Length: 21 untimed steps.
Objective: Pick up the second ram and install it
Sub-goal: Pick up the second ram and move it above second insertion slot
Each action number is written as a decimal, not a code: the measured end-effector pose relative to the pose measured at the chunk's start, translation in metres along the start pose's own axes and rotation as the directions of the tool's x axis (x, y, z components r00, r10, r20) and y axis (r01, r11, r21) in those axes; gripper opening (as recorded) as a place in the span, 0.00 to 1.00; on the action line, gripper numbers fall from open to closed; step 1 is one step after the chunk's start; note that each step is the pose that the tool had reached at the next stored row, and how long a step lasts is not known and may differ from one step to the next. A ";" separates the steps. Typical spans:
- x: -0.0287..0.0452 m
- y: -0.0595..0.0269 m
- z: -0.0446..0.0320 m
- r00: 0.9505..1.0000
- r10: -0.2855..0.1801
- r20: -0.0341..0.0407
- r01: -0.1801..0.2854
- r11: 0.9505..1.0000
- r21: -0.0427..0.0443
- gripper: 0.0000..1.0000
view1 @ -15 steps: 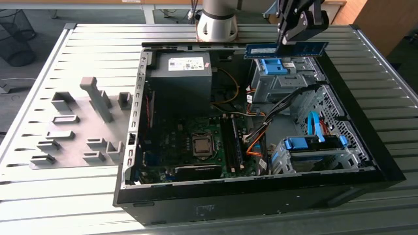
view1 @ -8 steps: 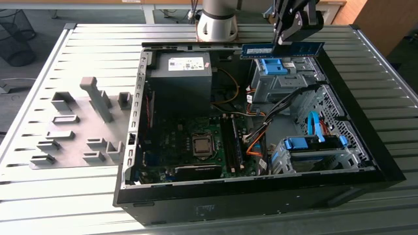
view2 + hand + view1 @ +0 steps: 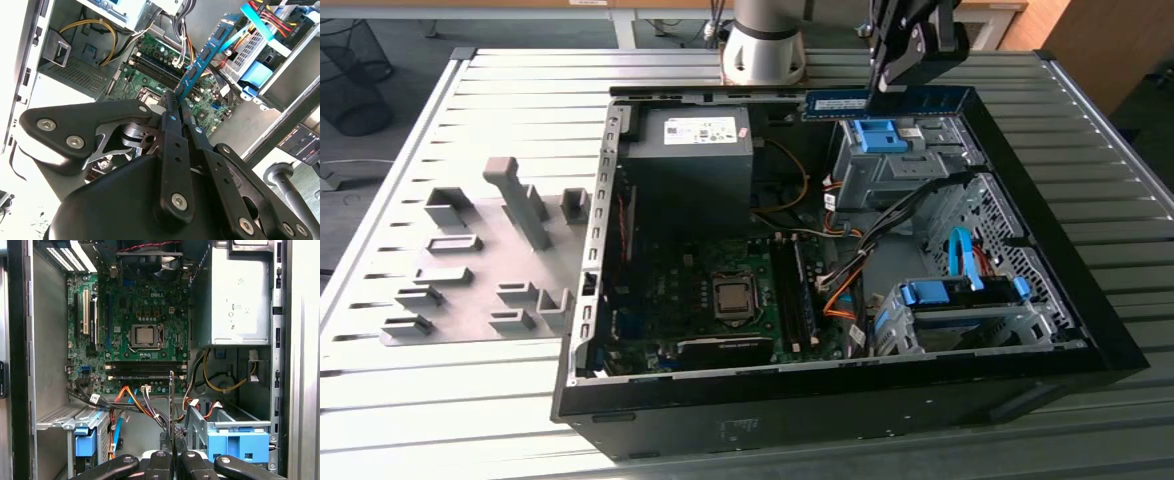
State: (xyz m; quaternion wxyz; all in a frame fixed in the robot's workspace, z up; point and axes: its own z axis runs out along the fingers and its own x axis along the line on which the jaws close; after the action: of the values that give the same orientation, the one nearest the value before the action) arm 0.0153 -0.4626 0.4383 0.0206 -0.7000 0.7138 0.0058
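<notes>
The black gripper [image 3: 178,104] is clamped near the middle of the thin blue-green circuit-board ram stick [image 3: 201,67], held above the open black computer case [image 3: 1101,320] near its drive bays. The stick looks light and stiff but fragile, so it is best pinched on its flat faces, clear of the contact edge.

The arm [image 3: 763,45] is a smooth, pale silver-grey cylinder, and the head it carries is matt black. In the second wrist view the jaws are two slim black bars dotted with small holes. They hinge on broad, rounded black link plates [image 3: 75,131] fastened with bright silver screws [image 3: 179,201]. Bare steel parts [image 3: 131,136] show behind the plates.
</notes>
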 end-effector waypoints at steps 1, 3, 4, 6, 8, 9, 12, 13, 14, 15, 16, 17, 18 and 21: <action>0.0000 0.0009 0.0000 1.000 0.000 0.000 0.000 1.000 0.000 0.14; 0.0001 0.0028 0.0000 1.000 0.000 0.000 0.000 1.000 -0.001 0.14; 0.0001 0.0037 0.0001 1.000 0.000 0.000 0.000 1.000 -0.001 0.14; 0.0001 0.0056 0.0001 1.000 0.000 0.000 0.000 1.000 -0.002 0.14; 0.0002 0.0076 0.0001 1.000 0.000 0.000 0.000 1.000 -0.003 0.14; 0.0002 0.0088 0.0001 1.000 0.001 0.000 -0.001 1.000 -0.003 0.14; 0.0003 0.0134 0.0002 1.000 0.001 0.000 -0.001 1.000 -0.004 0.14; 0.0003 0.0154 0.0002 1.000 0.001 0.000 -0.001 1.000 -0.005 0.14; 0.0003 0.0176 0.0002 1.000 0.001 0.000 -0.001 1.000 -0.005 0.14; 0.0004 0.0197 0.0002 1.000 0.002 0.000 -0.002 1.000 -0.006 0.14; 0.0004 0.0218 0.0002 1.000 0.002 0.000 -0.002 1.000 -0.006 0.14; 0.0005 0.0239 0.0002 1.000 0.002 0.000 -0.002 1.000 -0.006 0.14; 0.0005 0.0261 0.0003 1.000 0.003 0.000 -0.003 1.000 -0.007 0.14; 0.0007 0.0329 0.0004 1.000 0.003 0.000 -0.003 1.000 -0.008 0.14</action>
State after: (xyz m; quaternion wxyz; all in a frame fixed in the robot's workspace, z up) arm -0.0176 -0.4626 0.4372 0.0178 -0.6989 0.7150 0.0084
